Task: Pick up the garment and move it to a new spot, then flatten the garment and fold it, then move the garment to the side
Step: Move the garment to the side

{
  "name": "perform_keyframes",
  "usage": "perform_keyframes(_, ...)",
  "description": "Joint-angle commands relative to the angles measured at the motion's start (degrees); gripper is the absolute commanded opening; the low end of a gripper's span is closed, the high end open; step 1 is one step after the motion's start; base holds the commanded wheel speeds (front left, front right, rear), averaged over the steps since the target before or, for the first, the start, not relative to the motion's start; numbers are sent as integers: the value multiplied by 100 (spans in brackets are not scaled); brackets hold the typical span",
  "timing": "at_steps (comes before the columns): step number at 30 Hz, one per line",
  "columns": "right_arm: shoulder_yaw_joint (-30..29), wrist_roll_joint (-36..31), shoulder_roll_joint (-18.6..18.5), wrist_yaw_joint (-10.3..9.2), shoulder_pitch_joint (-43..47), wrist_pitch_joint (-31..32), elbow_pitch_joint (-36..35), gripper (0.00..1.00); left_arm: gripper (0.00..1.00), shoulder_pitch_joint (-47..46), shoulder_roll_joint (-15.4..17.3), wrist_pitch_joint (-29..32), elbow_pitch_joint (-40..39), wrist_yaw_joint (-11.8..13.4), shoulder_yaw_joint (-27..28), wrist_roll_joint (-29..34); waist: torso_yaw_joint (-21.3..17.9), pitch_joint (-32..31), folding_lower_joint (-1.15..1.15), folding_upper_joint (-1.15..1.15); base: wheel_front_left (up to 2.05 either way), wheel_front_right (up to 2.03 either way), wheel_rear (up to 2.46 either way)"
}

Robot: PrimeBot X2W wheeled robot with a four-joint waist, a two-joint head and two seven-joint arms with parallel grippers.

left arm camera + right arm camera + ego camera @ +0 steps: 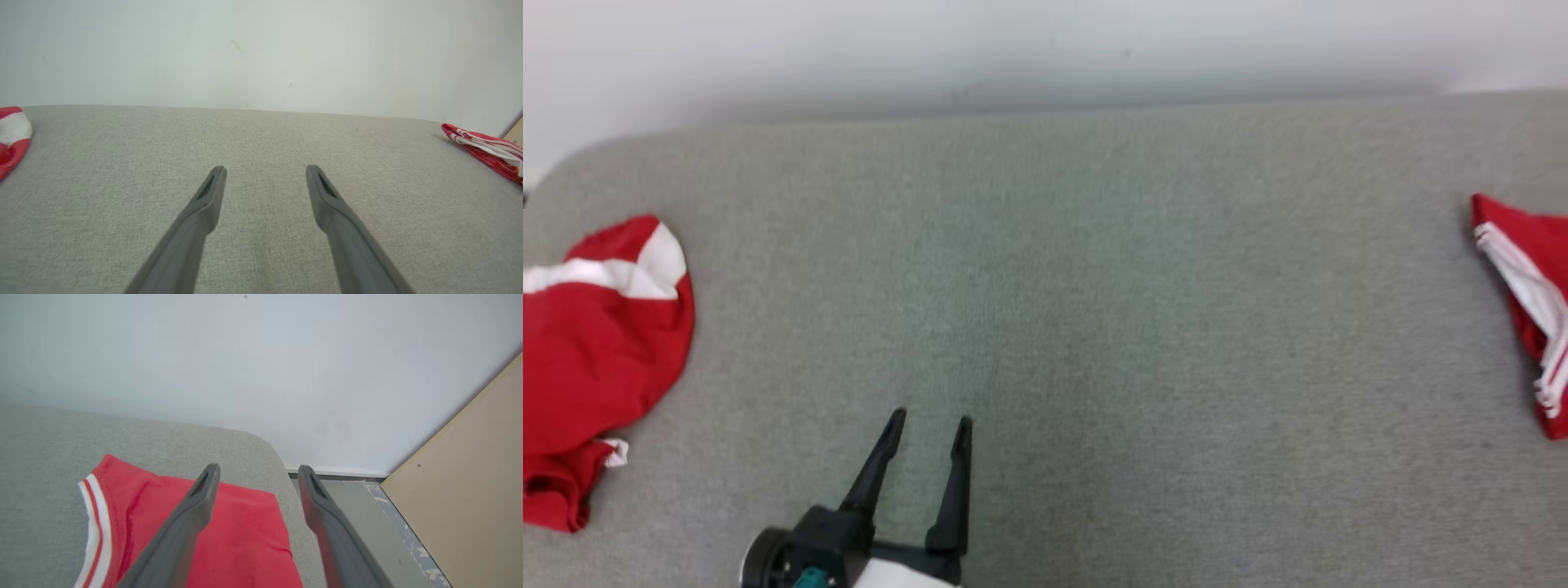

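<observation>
Since the garment (pixel 245 531) lies flat at the right by the wide-open right gripper (pixel 258 468), we judge the side move done; left gripper (pixel 930 418), also wide, holds nothing.

The desk (pixel 1094 286) wears coarse, matt grey woven cloth. The crumpled red garment (pixel 596 351) at nine o'clock and the folded red garment (pixel 1523 269) at three are soft, matt cloth.
</observation>
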Motion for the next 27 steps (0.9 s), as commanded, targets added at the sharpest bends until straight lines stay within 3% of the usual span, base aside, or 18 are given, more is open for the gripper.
perform_keyframes(1, -130, -119, 72, -13, 293, -41, -414, 100, 100, 211, 20, -2, 52, 30, 90, -68, -216, -583, 0, 0, 0, 0, 0)
perform_keyframes(8, -1612, -898, 689, -12, 2116, -40, -2517, 100, 100, 829, 20, -2, 84, 117, 450, -225, -307, -1372, 0, 0, 0, 0, 0)
perform_keyframes(9, -1612, -898, 689, -12, 2116, -40, -2517, 100, 100, 829, 20, -2, 84, 117, 450, -225, -307, -1372, 0, 0, 0, 0, 0)
perform_keyframes(13, -2380, -1573, 1471, -12, 3287, -40, -3678, 100, 100, 1088, 20, -2, 67, 106, 647, -224, -350, -1554, 0, 0, 0, 0, 0)
perform_keyframes(14, -2553, -1874, 1821, -13, 3745, -40, -4118, 100, 100, 1190, 20, -2, 72, 84, 743, -224, -377, -1614, 0, 0, 0, 0, 0)
perform_keyframes(15, -2553, -1874, 1821, -13, 3745, -40, -4118, 100, 100, 1190, 20, -2, 72, 84, 743, -224, -377, -1614, 0, 0, 0, 0, 0)
perform_keyframes(16, -2580, -2071, 2143, -13, 4131, -40, -4464, 100, 100, 1271, 20, -2, 87, 54, 817, -194, -395, -1668, 0, 0, 0, 0, 0)
perform_keyframes(17, -2580, -2071, 2143, -13, 4131, -40, -4464, 100, 100, 1271, 20, -2, 87, 54, 817, -194, -395, -1668, 0, 0, 0, 0, 0)
perform_keyframes(21, -2558, -2318, 2751, -13, 4853, -41, -5023, 100, 100, 1380, 20, -2, 127, 20, 947, -149, -375, -1767, 0, 0, 0, 0, 0)
perform_keyframes(27, -2426, -2442, 3128, -13, 5359, -41, -5144, 100, 100, 1458, 20, -2, 172, 48, 999, -230, -376, -1836, 0, 0, 0, 0, 0)
